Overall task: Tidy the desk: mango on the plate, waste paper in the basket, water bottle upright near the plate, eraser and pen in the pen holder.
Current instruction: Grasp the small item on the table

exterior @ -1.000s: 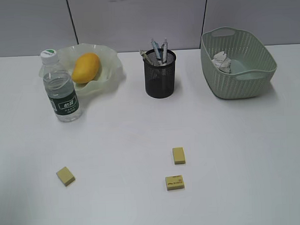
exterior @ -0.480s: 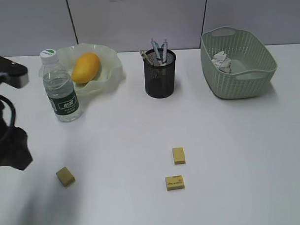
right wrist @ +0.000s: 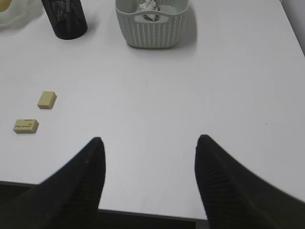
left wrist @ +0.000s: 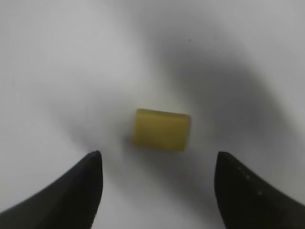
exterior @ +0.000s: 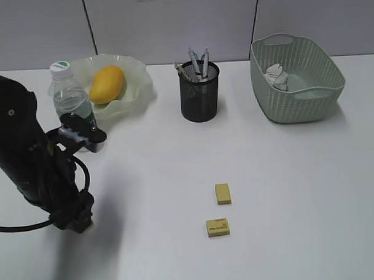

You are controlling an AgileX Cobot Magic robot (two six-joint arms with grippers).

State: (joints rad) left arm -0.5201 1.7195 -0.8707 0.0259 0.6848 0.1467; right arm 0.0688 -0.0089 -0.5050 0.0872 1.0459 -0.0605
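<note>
Left gripper (left wrist: 157, 164): jaws apart, empty, above yellow eraser (left wrist: 161, 130) on desk (left wrist: 57, 57) | Right gripper (right wrist: 148, 143): jaws apart, empty | Mango (exterior: 106, 84) on plate (exterior: 135, 74) | Water bottle (exterior: 70, 98) upright beside plate.

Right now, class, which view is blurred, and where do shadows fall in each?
Left wrist view: soft focus, the eraser fuzzy-edged, a dark shadow across the desk behind it. Exterior view: sharp, the left arm's shadow on the desk beside it. Right wrist view: clear, soft shadows beside the basket and pen holder.
</note>
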